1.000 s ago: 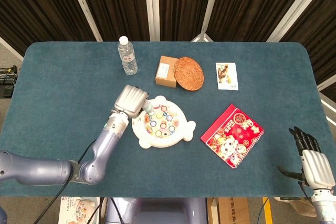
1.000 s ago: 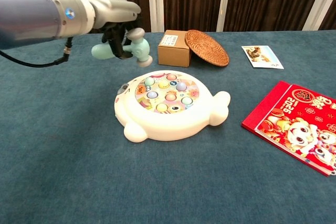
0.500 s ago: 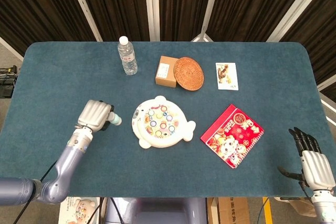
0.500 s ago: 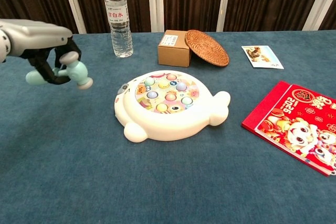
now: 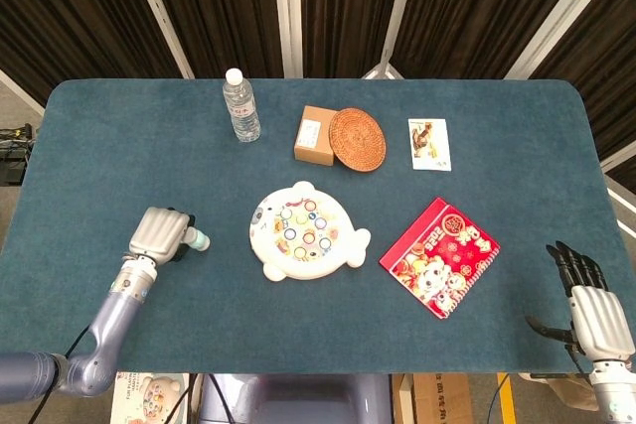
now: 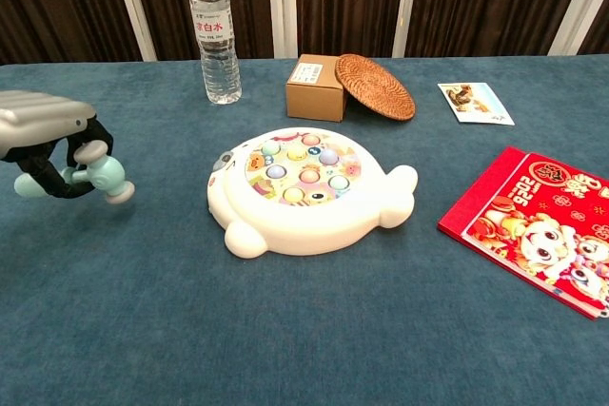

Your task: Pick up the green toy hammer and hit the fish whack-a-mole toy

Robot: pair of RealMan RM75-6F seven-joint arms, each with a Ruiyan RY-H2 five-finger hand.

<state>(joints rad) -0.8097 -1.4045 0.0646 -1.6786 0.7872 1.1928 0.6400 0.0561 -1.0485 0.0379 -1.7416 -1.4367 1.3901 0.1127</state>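
Observation:
The white fish whack-a-mole toy [image 5: 306, 231] [image 6: 304, 188] lies near the table's middle with coloured pegs on top. My left hand [image 5: 157, 234] [image 6: 43, 140] hovers well to the left of it and grips the green toy hammer [image 6: 103, 175] [image 5: 197, 240], whose head points toward the toy. The hammer's handle is mostly hidden in the hand. My right hand [image 5: 594, 315] hangs over the table's front right corner, fingers straight and apart, holding nothing.
A water bottle [image 5: 240, 105] [image 6: 216, 31], a cardboard box [image 5: 315, 135] [image 6: 316, 87] and a woven coaster [image 5: 357, 139] [image 6: 376, 86] stand behind the toy. A picture card [image 5: 429, 143] lies at the back right, a red booklet [image 5: 439, 255] [image 6: 538, 225] to the toy's right.
My left hand has swung the hammer away from the toy's upper left edge, leftward and lower, toward the table's near left side. The right hand has not moved.

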